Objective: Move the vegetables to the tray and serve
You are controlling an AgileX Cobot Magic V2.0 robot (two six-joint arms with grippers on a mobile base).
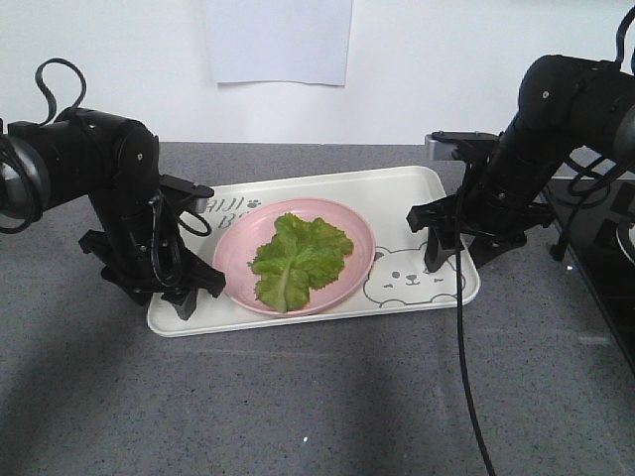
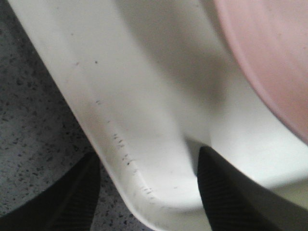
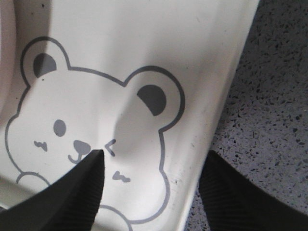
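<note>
With the left gripper (image 2: 144,192) and right gripper (image 3: 149,187) both gripping the tray (image 1: 437,198) rims at 9 and 3 o'clock but the right side already raised, we risk an uneven lift — the pink plate (image 1: 352,223) with the lettuce (image 1: 298,260) may slide.

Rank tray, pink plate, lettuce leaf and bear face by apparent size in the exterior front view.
1. tray
2. pink plate
3. lettuce leaf
4. bear face: close to the leaf, and the right arm hides part of it, so the last two ranks are unsure.
</note>
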